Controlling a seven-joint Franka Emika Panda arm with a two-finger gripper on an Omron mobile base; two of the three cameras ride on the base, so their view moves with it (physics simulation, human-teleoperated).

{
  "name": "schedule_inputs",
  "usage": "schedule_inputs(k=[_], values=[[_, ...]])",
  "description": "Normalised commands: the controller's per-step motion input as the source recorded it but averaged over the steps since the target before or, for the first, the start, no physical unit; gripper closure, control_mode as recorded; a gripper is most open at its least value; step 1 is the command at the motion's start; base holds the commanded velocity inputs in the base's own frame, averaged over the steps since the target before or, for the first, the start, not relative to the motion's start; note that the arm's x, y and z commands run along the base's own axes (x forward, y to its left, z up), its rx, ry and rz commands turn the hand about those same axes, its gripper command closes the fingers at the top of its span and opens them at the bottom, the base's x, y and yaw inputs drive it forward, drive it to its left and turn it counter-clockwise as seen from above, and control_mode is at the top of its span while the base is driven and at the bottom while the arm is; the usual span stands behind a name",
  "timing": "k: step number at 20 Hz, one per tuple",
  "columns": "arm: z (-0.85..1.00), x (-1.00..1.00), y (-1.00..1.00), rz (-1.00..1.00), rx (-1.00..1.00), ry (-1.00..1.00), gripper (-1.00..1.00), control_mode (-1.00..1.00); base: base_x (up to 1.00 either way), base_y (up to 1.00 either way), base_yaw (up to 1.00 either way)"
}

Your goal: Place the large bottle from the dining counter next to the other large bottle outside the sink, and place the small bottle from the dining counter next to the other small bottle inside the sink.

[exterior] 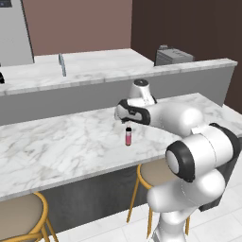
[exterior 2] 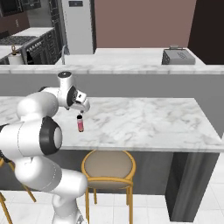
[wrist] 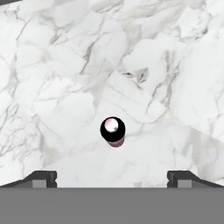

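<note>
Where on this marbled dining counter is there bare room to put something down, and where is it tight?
The long white-grey marbled dining counter is bare to the right of the tiny pink-red bottle with a dark cap, up to its far end, and to its left too. Only the spot at the bottle is tight, with the open gripper right above it.

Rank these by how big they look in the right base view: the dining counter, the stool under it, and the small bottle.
Largest to smallest, as they appear in the right base view:
1. the dining counter
2. the stool
3. the small bottle
The gaps are wide, so nearness to the camera does not change the order.
</note>
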Motion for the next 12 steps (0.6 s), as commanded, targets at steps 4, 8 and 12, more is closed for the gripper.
schedule_inputs(k=[4, 8, 12], values=[[-0.08, 0.0, 0.25, 0.0, -0.02, 0.0, -1.0, -1.0, 0.0, 0.0, 0.0], [-0.03, 0.09, 0.16, 0.0, -0.02, 0.0, -1.0, -1.0, 0.0, 0.0, 0.0], [0.0, 0.16, -0.03, 0.0, -0.01, 0.01, -1.0, -1.0, 0.0, 0.0, 0.0]])
